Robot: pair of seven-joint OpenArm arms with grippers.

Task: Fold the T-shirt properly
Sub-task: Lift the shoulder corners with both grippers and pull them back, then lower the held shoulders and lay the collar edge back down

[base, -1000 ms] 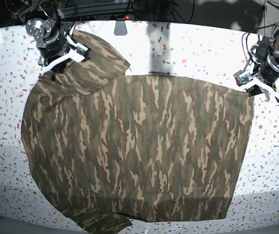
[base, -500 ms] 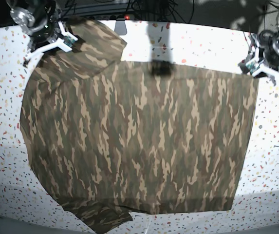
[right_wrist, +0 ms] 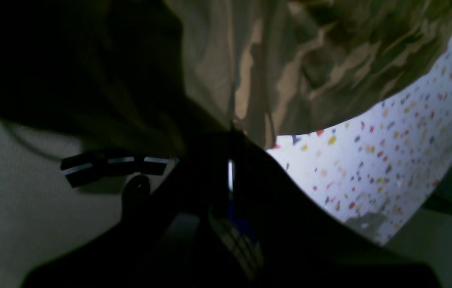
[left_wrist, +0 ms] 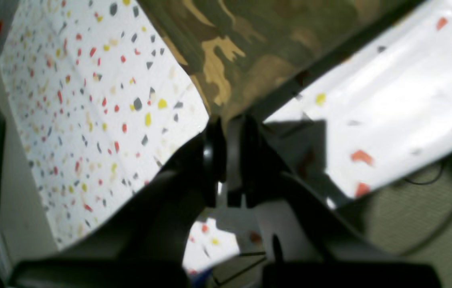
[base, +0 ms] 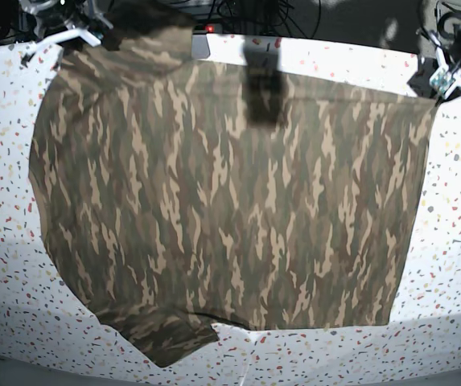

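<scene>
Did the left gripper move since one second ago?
Yes. The left gripper, holding the T-shirt corner, moved toward the table's far edge.

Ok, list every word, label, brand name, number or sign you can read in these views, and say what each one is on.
None can be read.
T-shirt: camouflage pattern only, no print or label showing.
Table: coloured speckles, no writing.
Left end effector and right end effector: dark and blurred, no markings legible.

L gripper (left_wrist: 226, 124) clamped, R gripper (right_wrist: 232, 134) clamped
</scene>
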